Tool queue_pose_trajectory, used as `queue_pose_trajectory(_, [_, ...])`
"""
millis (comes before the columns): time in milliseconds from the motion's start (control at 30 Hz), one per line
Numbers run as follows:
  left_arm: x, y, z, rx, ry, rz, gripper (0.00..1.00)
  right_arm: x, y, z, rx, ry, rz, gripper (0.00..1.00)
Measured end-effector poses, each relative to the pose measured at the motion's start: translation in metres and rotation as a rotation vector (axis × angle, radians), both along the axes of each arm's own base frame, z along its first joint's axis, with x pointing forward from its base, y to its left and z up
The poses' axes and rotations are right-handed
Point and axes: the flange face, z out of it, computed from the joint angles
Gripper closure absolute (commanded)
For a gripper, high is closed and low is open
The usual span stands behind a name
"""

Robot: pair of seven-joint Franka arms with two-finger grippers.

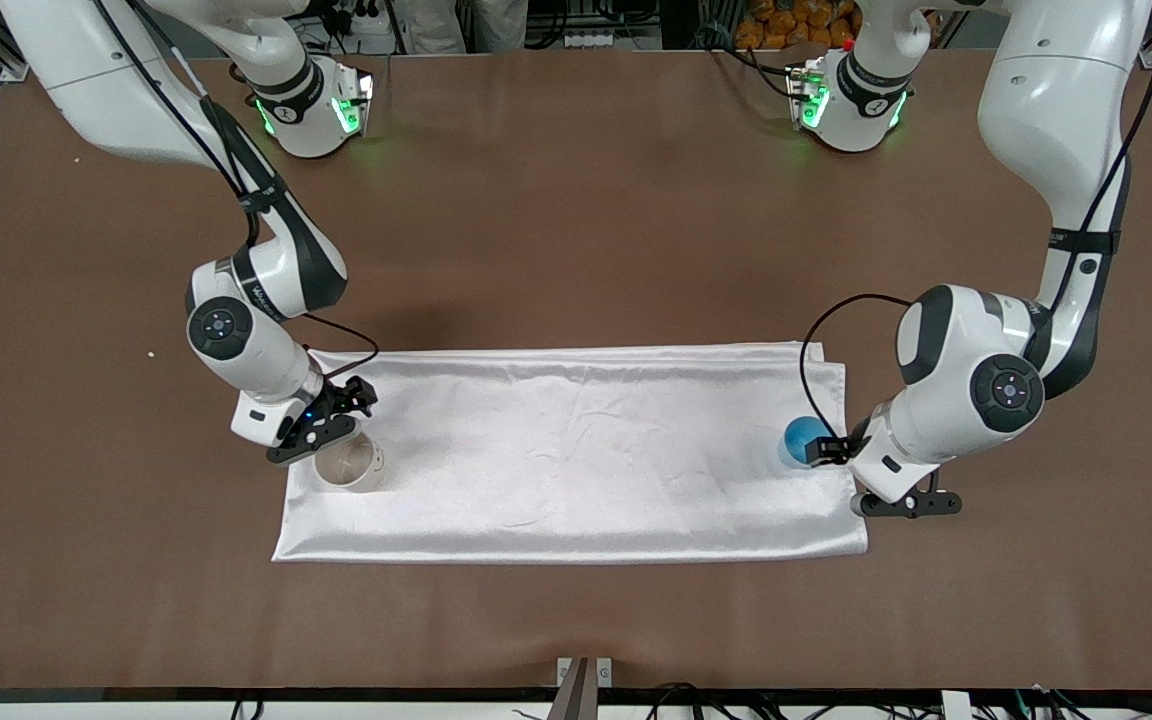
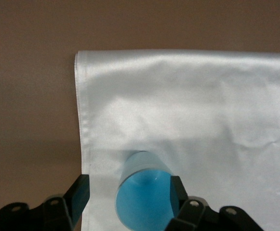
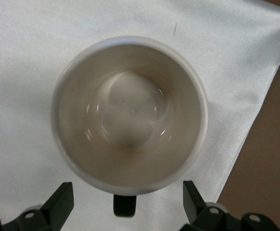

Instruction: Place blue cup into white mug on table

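Blue cup upright on cloth

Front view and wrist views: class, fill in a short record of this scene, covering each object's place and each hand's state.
blue cup: on the white cloth, toward the left arm's end
white mug: on the cloth, toward the right arm's end, empty
table: brown, under the cloth
left hand: open, fingers either side of the cup
right hand: open, over the mug
task state: cup not yet in mug
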Motion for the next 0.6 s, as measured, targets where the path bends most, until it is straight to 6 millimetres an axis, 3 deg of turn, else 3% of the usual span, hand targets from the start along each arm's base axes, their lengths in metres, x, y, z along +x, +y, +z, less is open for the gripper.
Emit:
queue_pose_trajectory(67, [0.000,-0.003,-0.008,-0.001,0.002,0.008,0.28,0.001,-0.002,-0.003,0.000,-0.006,-0.002,0.00])
queue_pose_trajectory(167, [-0.001,-0.009,-0.021,-0.003,0.007,0.022,0.28,0.004,-0.007,-0.008,-0.001,-0.021,-0.007,0.13])
queue_pose_trajectory(334, [-0.003,-0.016,-0.035,-0.001,0.021,0.033,0.28,0.008,-0.013,-0.013,-0.003,-0.036,-0.010,0.38])
queue_pose_trajectory(601, [-0.004,-0.016,-0.035,-0.001,0.022,0.037,0.28,0.014,-0.012,-0.010,-0.003,-0.048,-0.010,0.83])
